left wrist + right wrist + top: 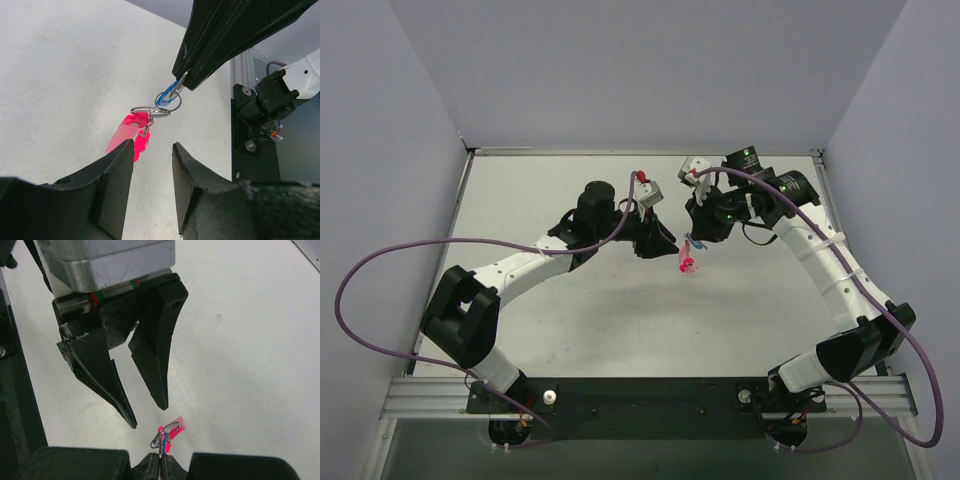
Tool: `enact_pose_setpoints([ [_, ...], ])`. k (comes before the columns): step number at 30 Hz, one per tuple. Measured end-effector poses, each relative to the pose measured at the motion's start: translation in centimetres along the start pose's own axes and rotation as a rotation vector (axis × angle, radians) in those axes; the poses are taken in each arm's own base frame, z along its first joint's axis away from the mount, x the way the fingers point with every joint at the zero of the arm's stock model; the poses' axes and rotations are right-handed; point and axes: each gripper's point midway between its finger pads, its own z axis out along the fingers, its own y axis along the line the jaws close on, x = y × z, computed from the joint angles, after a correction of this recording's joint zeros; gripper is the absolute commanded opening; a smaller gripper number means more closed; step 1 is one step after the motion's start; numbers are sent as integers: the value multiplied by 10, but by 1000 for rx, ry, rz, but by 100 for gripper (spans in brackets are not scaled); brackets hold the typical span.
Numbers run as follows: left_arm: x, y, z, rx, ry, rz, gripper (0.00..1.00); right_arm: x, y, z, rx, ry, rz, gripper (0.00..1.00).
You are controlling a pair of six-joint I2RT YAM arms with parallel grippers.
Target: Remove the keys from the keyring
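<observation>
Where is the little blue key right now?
Near mid-table in the overhead view, the blue key is pinched in the right claw, a pink charm dangling beneath, open left claw just leftward.

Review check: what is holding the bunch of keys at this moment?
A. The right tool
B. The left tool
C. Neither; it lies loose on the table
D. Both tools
A: the right tool is pinched shut on the blue key. The keyring and a pink charm dangle from it, and the left tool stands open just short of them.
</observation>
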Motion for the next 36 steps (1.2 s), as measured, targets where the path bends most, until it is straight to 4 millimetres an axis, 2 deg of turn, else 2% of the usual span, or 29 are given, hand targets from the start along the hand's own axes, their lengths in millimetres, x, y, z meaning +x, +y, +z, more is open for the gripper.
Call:
enact_pose_setpoints([
  [6, 1, -1, 1, 8, 3, -1, 48, 20, -4, 4, 47, 135, -9, 0],
  [12, 3, -11, 5, 43, 9, 5, 50, 32, -4, 13, 60, 241, -8, 0],
  [22, 8, -22, 13, 74, 22, 37, 50, 20, 1, 12, 64, 243, 40, 0],
  [29, 15, -20, 18, 48, 41, 65, 51, 18, 6, 18, 32, 245, 88, 0],
  [36, 15, -9, 21, -5, 46, 78, 51, 22, 11, 21, 5, 263, 123, 0],
])
